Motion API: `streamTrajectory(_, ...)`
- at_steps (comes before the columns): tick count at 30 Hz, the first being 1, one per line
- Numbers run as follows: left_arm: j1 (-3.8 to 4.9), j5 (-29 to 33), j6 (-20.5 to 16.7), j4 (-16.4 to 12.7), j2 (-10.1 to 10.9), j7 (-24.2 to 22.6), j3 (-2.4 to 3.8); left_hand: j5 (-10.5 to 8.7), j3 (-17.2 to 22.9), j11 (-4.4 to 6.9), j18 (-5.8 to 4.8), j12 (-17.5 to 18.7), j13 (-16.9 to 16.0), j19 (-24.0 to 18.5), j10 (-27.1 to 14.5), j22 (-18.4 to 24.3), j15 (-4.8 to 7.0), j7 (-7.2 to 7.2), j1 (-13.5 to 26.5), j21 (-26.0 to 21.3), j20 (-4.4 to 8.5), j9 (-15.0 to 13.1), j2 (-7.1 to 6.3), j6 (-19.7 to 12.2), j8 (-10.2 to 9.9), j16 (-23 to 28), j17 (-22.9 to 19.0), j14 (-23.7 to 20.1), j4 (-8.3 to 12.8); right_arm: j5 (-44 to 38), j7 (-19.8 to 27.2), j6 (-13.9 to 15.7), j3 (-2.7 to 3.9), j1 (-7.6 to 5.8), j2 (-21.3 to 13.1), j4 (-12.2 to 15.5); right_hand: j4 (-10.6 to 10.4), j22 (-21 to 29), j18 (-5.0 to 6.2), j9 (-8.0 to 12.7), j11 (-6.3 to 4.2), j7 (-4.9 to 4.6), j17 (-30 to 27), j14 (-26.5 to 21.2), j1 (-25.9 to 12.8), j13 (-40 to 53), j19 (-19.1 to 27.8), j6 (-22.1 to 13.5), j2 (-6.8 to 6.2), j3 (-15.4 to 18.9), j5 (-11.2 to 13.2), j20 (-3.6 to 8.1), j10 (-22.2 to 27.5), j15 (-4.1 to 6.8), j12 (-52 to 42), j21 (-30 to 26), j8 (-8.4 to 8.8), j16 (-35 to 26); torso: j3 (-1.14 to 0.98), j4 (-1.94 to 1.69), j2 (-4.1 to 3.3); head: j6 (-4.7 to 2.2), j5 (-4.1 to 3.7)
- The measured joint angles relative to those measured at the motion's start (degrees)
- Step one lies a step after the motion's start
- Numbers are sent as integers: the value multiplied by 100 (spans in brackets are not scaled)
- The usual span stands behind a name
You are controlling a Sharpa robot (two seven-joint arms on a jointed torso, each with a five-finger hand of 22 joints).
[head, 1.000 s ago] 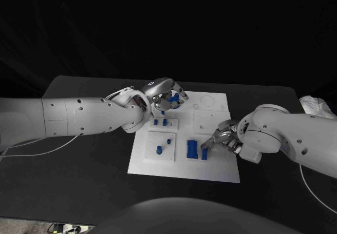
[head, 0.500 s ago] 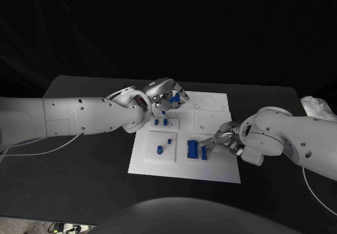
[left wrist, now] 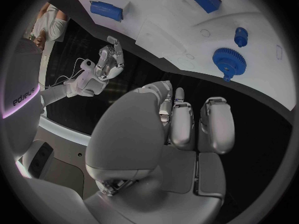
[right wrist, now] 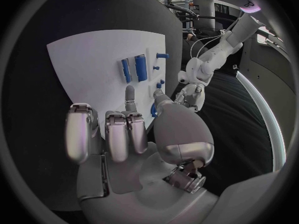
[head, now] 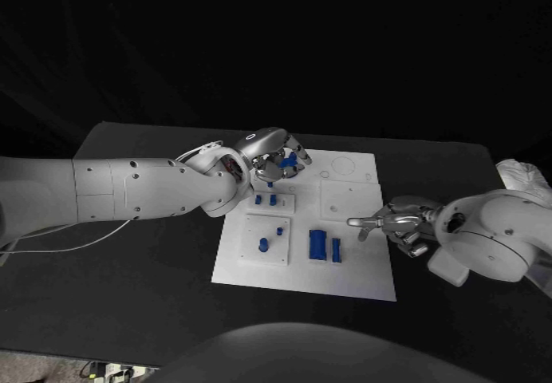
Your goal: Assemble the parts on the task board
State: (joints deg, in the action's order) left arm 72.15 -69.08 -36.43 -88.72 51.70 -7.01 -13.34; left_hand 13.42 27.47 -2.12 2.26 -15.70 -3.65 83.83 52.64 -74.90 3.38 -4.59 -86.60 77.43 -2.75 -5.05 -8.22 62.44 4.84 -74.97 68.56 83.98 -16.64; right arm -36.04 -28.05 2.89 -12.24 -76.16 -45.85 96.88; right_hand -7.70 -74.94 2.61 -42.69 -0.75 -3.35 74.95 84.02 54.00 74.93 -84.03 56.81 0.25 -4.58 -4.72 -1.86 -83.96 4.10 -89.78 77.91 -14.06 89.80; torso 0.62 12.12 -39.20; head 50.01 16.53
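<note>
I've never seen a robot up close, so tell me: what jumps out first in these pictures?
The white task board glows mid-table against the black, dotted with small blue parts, the biggest a blue block near its front. The left hand hovers over the board's far edge, gripping nothing. The right hand hangs by the board's right edge, holding nothing.

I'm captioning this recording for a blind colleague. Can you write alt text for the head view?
A white task board lies mid-table with small blue parts on it. The left hand hovers over the board's far edge, holding nothing. The right hand sits at the board's right edge, one finger pointing out, holding nothing.
</note>
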Motion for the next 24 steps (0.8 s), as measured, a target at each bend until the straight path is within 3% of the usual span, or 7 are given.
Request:
streamTrajectory(7,-1,213,-288,-75,62,-402,0,-164,-262,-24,163,-138,-42,-340,355,-1,-91,1,585,-851,-96,-41,3,63,44,737,-843,-343,14,242,1644,924,-11,-3,-806,463,-531,1,200,-270,2,8,-1,7,249,-1,297,-150,221,260,-516,-67,-13,-1,288,-1565,-480,-475,-1,8,10,0,-12)
streamTrajectory(9,-1,428,-400,-122,93,-623,0,-224,-613,-67,360,-259,-78,-1241,448,-4,-274,-42,1007,-2200,-216,-41,-53,104,44,2000,-2096,-1568,37,457,2240,1155,-16,23,-951,507,-799,149,548,-79,229,-182,-677,-1123,397,-53,1555,-472,215,466,-497,-228,1406,-261,2037,-4003,-354,-2176,3,11,14,0,-26)
streamTrajectory(12,-2,1076,-474,-190,148,-1140,0,-42,-1218,-262,491,-304,-80,-3301,158,-5,-683,-169,1468,-4546,-410,-8,-75,17,-23,3300,-2999,-3415,69,929,3274,1405,-24,68,-1120,495,-877,1351,528,538,850,-462,-2611,-3764,649,-1482,3360,-1137,244,825,-270,-678,4281,-940,5042,-6516,160,-5075,9,19,26,0,-40)
streamTrajectory(15,-3,1928,-426,-245,191,-1726,0,-430,-2255,-272,306,33,-26,-5135,-720,380,-794,-189,1895,-5887,-530,72,6,-327,-57,4497,-3732,-5135,104,1440,4176,1473,-26,94,-1194,404,-504,3389,285,1294,875,119,-4275,-6379,603,-2931,6057,-2303,456,1293,-132,-1028,6652,-1218,6904,-7417,801,-7308,14,34,48,0,-11)
streamTrajectory(17,-3,2427,-334,-278,220,-2034,2,-805,-3589,-48,171,377,9,-6221,-1513,827,-630,0,1967,-6672,-673,121,-313,-657,-120,5370,-4349,-6367,14,1722,4606,1473,-26,101,-1206,340,-646,5723,410,2110,382,780,-6068,-7850,742,-4677,7760,-3455,342,1433,-126,-1284,7780,-1080,7913,-7611,991,-8445,10,46,63,0,9)
streamTrajectory(20,-3,3189,-77,-320,257,-2456,2,-911,-4281,433,170,954,95,-7564,-2991,3556,-422,404,2219,-7454,-796,182,-847,-1387,-179,6703,-5725,-7840,-92,2139,5175,1429,-24,111,-1217,225,-893,7337,537,2914,-272,1443,-7359,-8366,966,-6882,8349,-4374,278,1443,-126,-1399,8363,-845,8790,-7770,1143,-8938,3,60,76,0,16)
streamTrajectory(24,-2,3903,320,-334,260,-2767,2,-911,-4398,761,171,1300,185,-8082,-4023,5469,-317,701,2370,-7632,-912,257,-983,-2610,-231,7300,-6523,-8309,-80,2489,5646,1324,-24,125,-1224,143,-914,7475,538,3308,-699,1751,-7479,-8401,1080,-7466,8415,-4682,205,1377,-126,-1341,8396,-637,8958,-7771,1124,-8964,-12,61,81,0,-27)
